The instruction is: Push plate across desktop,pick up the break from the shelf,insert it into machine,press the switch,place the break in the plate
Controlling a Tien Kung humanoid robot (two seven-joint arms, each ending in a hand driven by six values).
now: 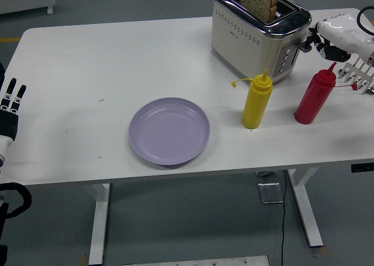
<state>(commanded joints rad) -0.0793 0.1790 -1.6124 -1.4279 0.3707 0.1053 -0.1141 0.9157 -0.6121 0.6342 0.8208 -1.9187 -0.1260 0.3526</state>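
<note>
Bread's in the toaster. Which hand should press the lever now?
Right. The right hand is already at the lever on the toaster, fingertips about touching it. The left hand rests at the table's far left edge.

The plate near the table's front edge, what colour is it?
Pale lilac plate, plain, head view.

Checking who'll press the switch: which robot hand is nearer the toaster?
Right. The right robot hand is just beside the toaster, its fingers at the lever on the toaster's right end. The left robot hand rests at the table's far left edge.
</note>
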